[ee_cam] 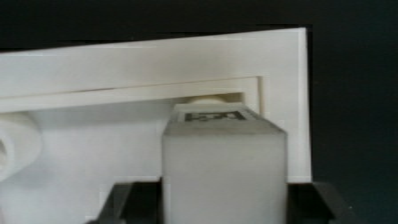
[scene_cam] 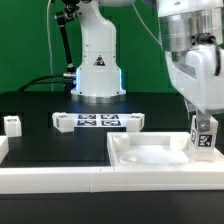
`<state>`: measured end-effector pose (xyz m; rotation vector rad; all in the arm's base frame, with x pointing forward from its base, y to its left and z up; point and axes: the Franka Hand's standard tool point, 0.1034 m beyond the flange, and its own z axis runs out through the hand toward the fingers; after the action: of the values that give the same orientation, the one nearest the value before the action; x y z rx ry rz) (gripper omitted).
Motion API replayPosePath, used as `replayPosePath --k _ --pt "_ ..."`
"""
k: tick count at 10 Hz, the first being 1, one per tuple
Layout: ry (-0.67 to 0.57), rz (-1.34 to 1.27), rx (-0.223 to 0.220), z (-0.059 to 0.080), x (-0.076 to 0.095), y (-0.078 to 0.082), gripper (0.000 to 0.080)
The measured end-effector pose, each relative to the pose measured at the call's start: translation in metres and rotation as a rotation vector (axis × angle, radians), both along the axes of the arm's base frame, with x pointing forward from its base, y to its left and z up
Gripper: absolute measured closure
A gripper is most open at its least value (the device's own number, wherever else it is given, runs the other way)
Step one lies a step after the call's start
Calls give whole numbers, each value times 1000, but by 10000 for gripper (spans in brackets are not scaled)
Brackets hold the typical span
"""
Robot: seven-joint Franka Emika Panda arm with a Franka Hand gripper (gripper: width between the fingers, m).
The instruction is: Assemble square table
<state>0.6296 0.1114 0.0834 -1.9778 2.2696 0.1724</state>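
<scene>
The white square tabletop (scene_cam: 150,156) lies tray-like with raised rims at the front on the exterior view's right. My gripper (scene_cam: 202,118) is shut on a white leg (scene_cam: 203,138) with a black-and-white tag, held upright over the tabletop's corner on that right side. In the wrist view the leg (ee_cam: 222,160) fills the gap between the two dark fingers (ee_cam: 135,203). Its far end sits close to a small socket in the corner of the tabletop (ee_cam: 125,90); I cannot tell if it touches. Three loose legs (scene_cam: 12,124) (scene_cam: 63,121) (scene_cam: 133,120) rest on the black table.
The marker board (scene_cam: 97,121) lies flat between two of the loose legs, in front of the arm's white base (scene_cam: 97,62). A long white border bar (scene_cam: 55,181) runs along the front edge, and another (scene_cam: 3,150) stands at the exterior view's left.
</scene>
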Motion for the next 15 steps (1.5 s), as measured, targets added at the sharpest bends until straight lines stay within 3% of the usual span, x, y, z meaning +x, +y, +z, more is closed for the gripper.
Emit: replayPosePath --k 3,4,5,6,7,15 --pt "28 -146 11 0 0 0 508" --pt "28 -144 11 0 0 1 392" --pt "24 -117 10 0 0 1 392" --pt "24 -82 9 -2 -2 2 257" --pt "32 -55 9 -5 -4 2 172" --pt "-43 623 -4 -6 -9 6 150"
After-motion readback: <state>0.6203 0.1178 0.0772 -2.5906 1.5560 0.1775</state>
